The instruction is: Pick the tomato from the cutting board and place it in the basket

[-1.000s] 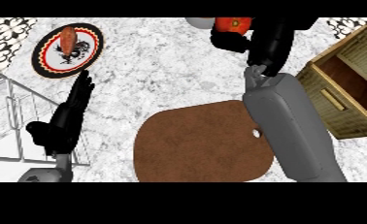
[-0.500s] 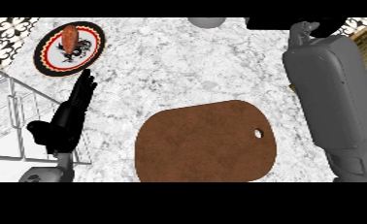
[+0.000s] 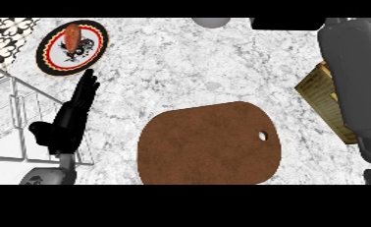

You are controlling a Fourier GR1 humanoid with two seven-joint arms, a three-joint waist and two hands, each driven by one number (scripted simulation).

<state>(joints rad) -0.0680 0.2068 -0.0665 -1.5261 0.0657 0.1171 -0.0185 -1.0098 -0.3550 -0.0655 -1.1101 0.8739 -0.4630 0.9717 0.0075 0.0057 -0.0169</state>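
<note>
Holding the right forearm [image 3: 348,73] up the right side, across the basket [image 3: 319,91], with the right hand out of view; not managing to tell its grip. Seeing no tomato anywhere and finding the board [image 3: 210,145] bare, so probably carrying it out of view, toward the basket. Resting the left hand [image 3: 69,118] at the left, fingers straight, holding nothing, out of the way just below the plate [image 3: 49,59].
</note>
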